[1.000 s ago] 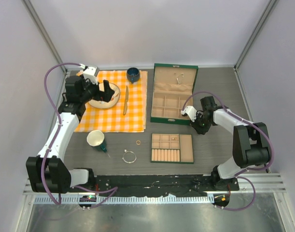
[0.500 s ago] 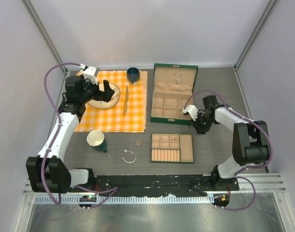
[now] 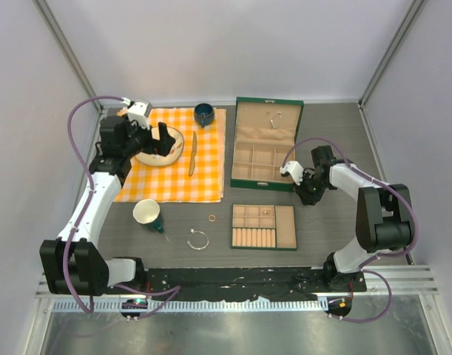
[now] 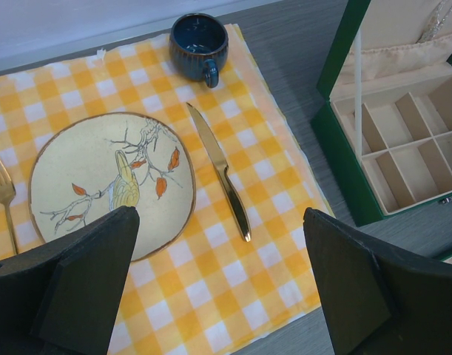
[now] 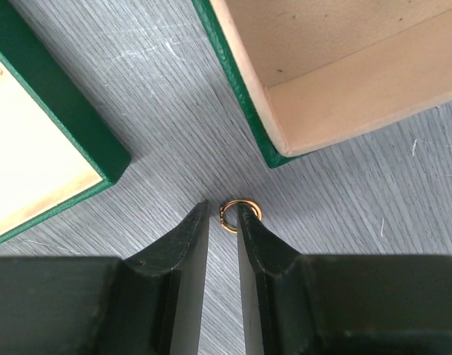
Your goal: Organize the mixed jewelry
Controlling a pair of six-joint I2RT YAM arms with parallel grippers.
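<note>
Green box (image 5: pixel 237 81) corner sits just beyond right gripper (image 5: pixel 223 208), which is narrowed to a slit and pinches nothing. Left gripper (image 4: pixel 218 222) is spread wide over plate (image 4: pixel 78 170). Small gold ring (image 5: pixel 240 215) lies on table (image 5: pixel 344 214) at right fingertips. Likely light, stiff, slippery; pinch across band.

The top camera is looking down over the whole table (image 3: pixel 336 133); both wrist cameras are peering closer, each catching the green box (image 4: pixel 335 144).

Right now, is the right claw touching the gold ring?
Cannot tell: in the right wrist view the right claw overlaps the ring, but its height is unclear.
</note>
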